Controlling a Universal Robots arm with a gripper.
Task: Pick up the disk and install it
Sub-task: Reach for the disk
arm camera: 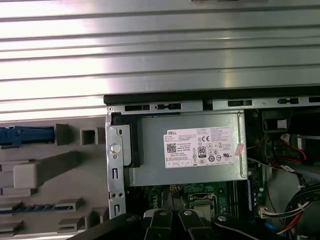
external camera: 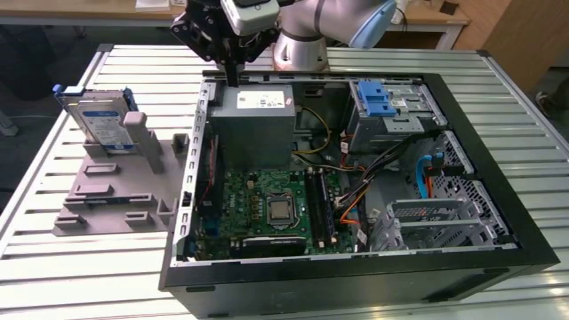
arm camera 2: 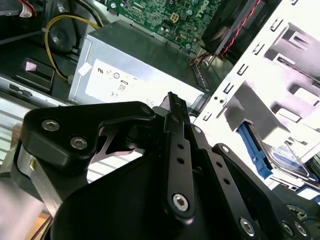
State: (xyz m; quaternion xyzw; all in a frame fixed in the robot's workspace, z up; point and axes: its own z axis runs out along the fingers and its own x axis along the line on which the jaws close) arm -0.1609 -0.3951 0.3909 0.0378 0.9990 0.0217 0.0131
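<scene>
1. the gripper [external camera: 233, 79] hangs over the far edge of the open computer case [external camera: 498, 167], at its far corner on the exterior view's left. its claw fingers are drawn together and grip nothing.
2. right under the fingertips lies the power supply [external camera: 253, 123], a grey box with a white sticker. the first wrist view shows it tight against the case's far rim and corner bracket.
3. the disk [external camera: 100, 123] stands upright in a grey holder [external camera: 116, 193] on the slatted metal table [external camera: 89, 267], on the exterior view's left, well apart from the gripper.
4. the disk's top edge and blue frame rise free above the holder, with open air over them. the holder's near side sits just beside the case's left wall.
5. inside the case, the motherboard [external camera: 266, 207] lies nearer than the power supply.
6. a drive cage with a blue latch [external camera: 378, 100] sits at the far side, toward the exterior view's right, with loose cables near it.
</scene>
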